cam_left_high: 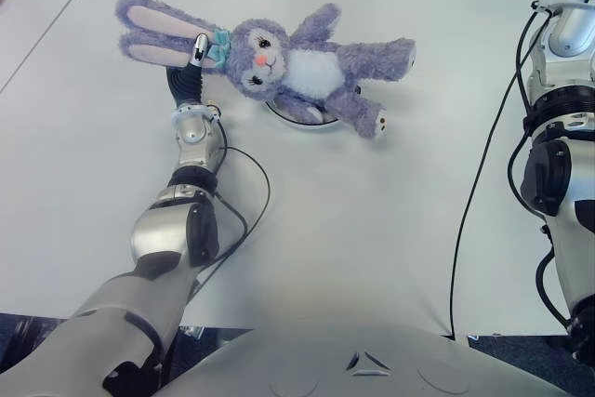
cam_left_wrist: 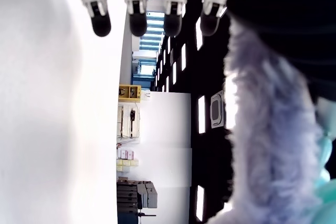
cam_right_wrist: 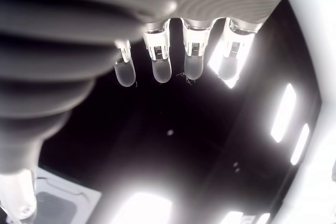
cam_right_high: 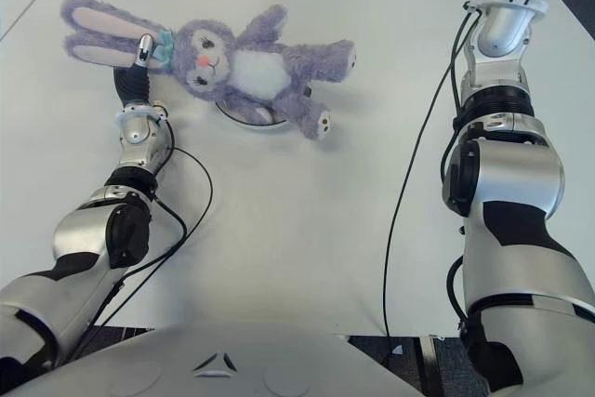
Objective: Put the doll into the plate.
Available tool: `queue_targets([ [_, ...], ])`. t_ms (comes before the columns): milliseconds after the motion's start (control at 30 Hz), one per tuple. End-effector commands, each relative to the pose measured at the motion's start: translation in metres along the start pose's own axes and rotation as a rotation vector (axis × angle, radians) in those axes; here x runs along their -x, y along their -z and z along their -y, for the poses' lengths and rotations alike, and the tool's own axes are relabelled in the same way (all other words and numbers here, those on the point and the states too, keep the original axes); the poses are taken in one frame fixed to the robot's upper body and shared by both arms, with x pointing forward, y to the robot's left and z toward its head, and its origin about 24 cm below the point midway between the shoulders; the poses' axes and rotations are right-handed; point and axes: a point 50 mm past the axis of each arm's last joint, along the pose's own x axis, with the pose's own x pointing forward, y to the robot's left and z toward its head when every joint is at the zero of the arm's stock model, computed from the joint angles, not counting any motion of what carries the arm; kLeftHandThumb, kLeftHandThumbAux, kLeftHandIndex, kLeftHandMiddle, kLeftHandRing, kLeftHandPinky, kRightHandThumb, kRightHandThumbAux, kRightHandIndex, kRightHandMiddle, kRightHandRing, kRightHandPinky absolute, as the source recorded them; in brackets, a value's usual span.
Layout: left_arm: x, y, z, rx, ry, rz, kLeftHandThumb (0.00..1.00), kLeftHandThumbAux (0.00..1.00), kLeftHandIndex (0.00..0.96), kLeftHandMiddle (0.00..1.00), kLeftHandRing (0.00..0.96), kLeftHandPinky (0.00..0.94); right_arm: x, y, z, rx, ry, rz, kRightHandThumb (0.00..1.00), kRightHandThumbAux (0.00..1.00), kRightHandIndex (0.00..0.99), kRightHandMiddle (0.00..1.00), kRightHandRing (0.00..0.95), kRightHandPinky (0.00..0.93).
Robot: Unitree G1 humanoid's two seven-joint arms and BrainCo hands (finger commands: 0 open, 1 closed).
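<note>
A purple plush bunny doll (cam_left_high: pixel 307 72) with pink-lined ears and a teal bow lies on its back across a white plate (cam_left_high: pixel 302 118). Only a bit of the plate's rim shows under its body. My left hand (cam_left_high: pixel 191 67) reaches up beside the doll's ears, one fingertip showing by the bow. In the left wrist view its fingers (cam_left_wrist: pixel 136 22) are stretched straight with nothing between them, and the doll's fur (cam_left_wrist: pixel 268 140) lies alongside. My right hand (cam_right_wrist: pixel 173 69) is raised off the table at the right, fingers spread and holding nothing.
The white table (cam_left_high: pixel 372 230) stretches on all sides of the plate. A black cable (cam_left_high: pixel 474 202) runs down the table's right part beside my right arm (cam_right_high: pixel 502 183). Another thin cable (cam_left_high: pixel 256 192) loops beside my left forearm.
</note>
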Motion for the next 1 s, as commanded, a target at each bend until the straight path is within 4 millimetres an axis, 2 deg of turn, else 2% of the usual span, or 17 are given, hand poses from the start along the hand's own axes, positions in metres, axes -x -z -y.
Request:
queue_targets([
  [33, 0.118, 0.133, -0.028, -0.09, -0.061, -0.638, 0.0, 0.445, 0.0, 0.017, 0.03, 0.04, 0.029, 0.038, 0.016, 0.095, 0.013, -0.212, 0.0, 0.708, 0.078, 0.068, 0.033, 0.037],
  [167, 0.116, 0.131, -0.027, -0.094, -0.052, -0.616, 0.0, 0.438, 0.0, 0.016, 0.03, 0.042, 0.05, 0.055, 0.017, 0.159, -0.015, -0.317, 0.0, 0.734, 0.074, 0.064, 0.04, 0.053],
  [500, 0.112, 0.128, -0.027, -0.108, -0.037, -0.596, 0.0, 0.436, 0.0, 0.015, 0.031, 0.048, 0.087, 0.085, 0.027, 0.178, -0.121, -0.546, 0.0, 0.792, 0.051, 0.038, 0.033, 0.048],
  [733, 0.11, 0.127, -0.027, -0.119, -0.029, -0.587, 0.0, 0.441, 0.0, 0.015, 0.029, 0.043, 0.102, 0.092, 0.024, 0.231, -0.18, -0.582, 0.0, 0.79, 0.035, 0.016, 0.014, 0.043],
  [933, 0.11, 0.124, -0.02, -0.12, -0.014, -0.553, 0.0, 0.438, 0.0, 0.013, 0.028, 0.041, 0.125, 0.099, 0.019, 0.31, -0.244, -0.615, 0.0, 0.767, 0.039, 0.029, 0.023, 0.052],
  [1000, 0.108, 0.123, -0.016, -0.121, -0.006, -0.538, 0.0, 0.437, 0.0, 0.013, 0.028, 0.043, 0.139, 0.105, 0.022, 0.336, -0.272, -0.66, 0.0, 0.756, 0.043, 0.038, 0.029, 0.055],
])
